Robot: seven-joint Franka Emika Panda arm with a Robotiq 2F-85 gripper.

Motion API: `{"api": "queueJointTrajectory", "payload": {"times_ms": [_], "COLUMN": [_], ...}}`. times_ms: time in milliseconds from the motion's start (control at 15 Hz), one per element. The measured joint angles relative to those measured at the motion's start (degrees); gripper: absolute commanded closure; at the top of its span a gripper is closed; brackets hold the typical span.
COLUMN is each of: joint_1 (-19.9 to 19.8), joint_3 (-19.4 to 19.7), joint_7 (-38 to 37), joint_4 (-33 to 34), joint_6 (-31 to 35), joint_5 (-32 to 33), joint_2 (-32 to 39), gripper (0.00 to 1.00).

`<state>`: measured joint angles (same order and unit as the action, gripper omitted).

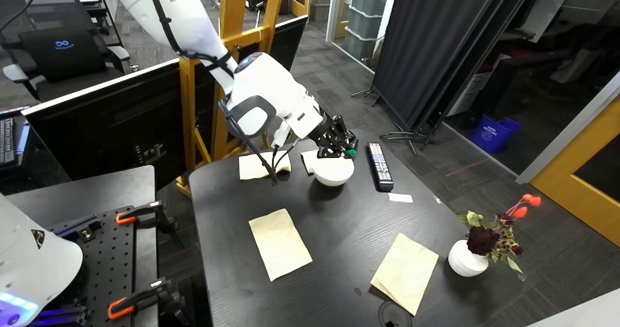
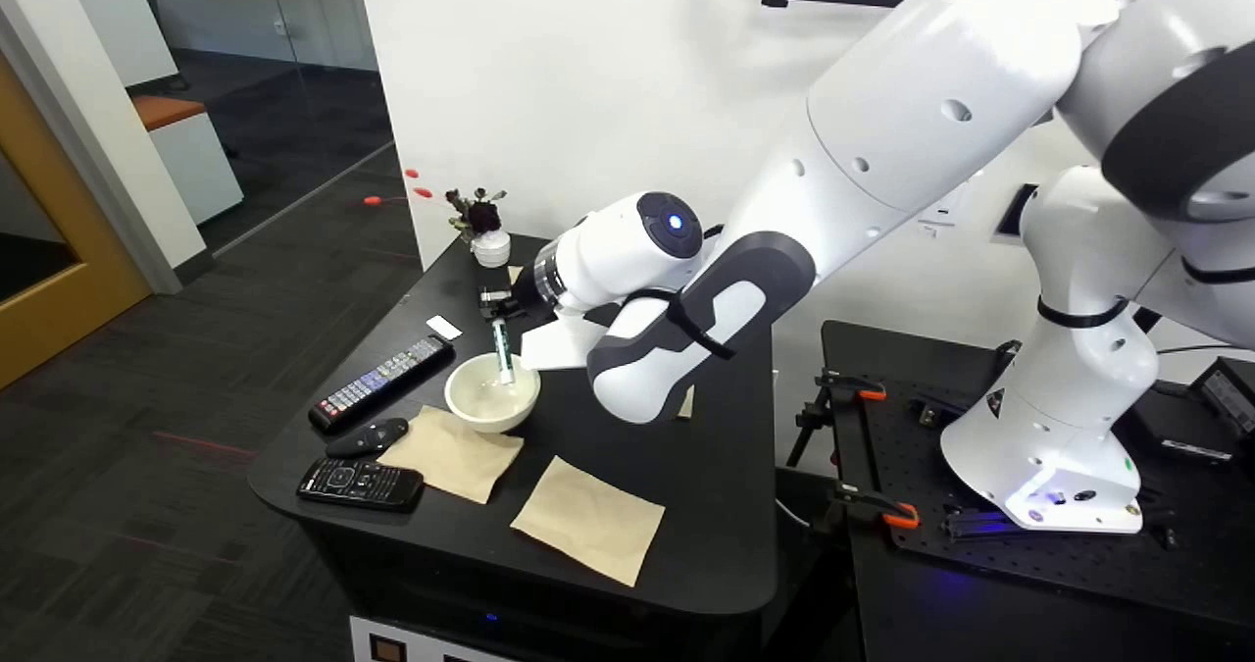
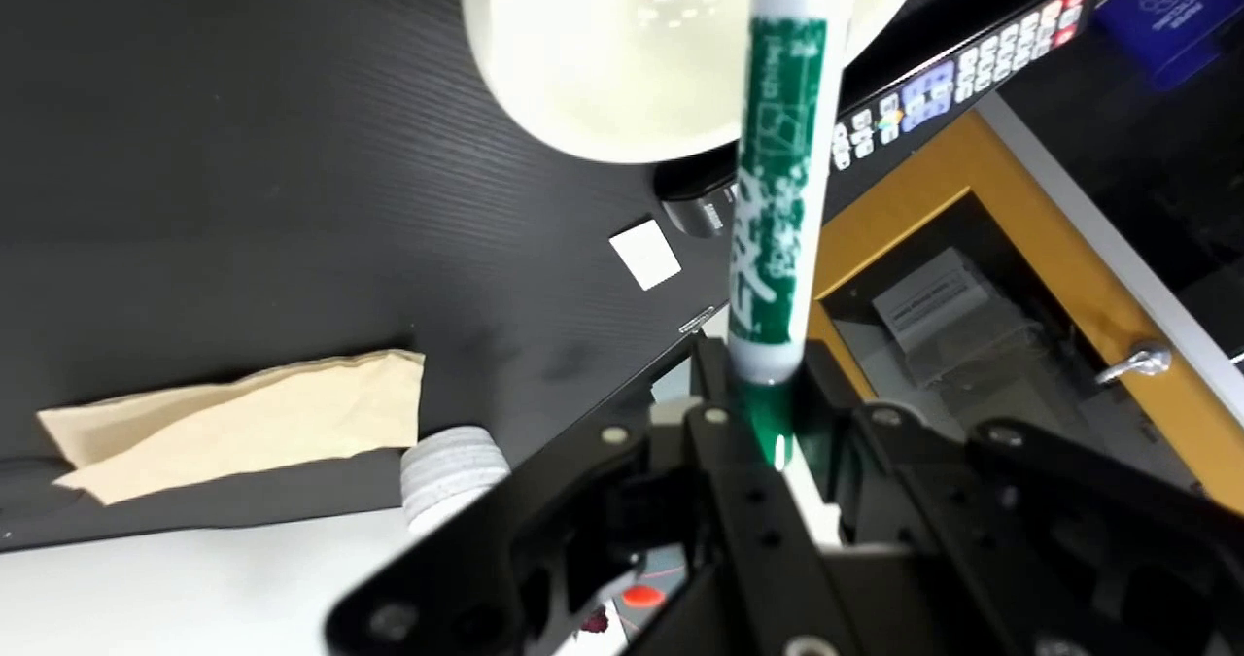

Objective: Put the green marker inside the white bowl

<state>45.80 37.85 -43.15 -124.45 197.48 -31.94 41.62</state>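
Above the dark tabletop (image 2: 721, 505), near the edge farthest from the robot's base (image 2: 1029, 466), hangs the end effector (image 3: 770, 372). At that edge's corner by the white wall (image 2: 588, 83) stands a flower vase (image 1: 467, 259). The long black remote (image 2: 379, 383) lies along the same edge, the white bowl (image 2: 480, 417) just inward. The green marker (image 3: 777, 170), pinched at its green end by the end effector, slants down over or into the bowl; I cannot tell which. A white card (image 1: 400, 197) lies between remote and vase.
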Motion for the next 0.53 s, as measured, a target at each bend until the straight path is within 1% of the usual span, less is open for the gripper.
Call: {"api": "queueJointTrajectory", "payload": {"times_ms": [133,200,333,533], "joint_1": [0.2,0.3,0.5,1.1], "joint_3": [0.7,1.0,1.3,2.0], "joint_7": [0.0,0.0,0.0,0.0], "joint_4": [1.3,2.0,3.1,4.4], "joint_6": [-0.4,-0.6,-0.7,-0.9], "joint_5": [-1.1,-1.4,-2.1,-2.7], "joint_2": [2.6,3.8,5.7,7.3], "gripper": [0.95,0.6,0.49,0.25]}}
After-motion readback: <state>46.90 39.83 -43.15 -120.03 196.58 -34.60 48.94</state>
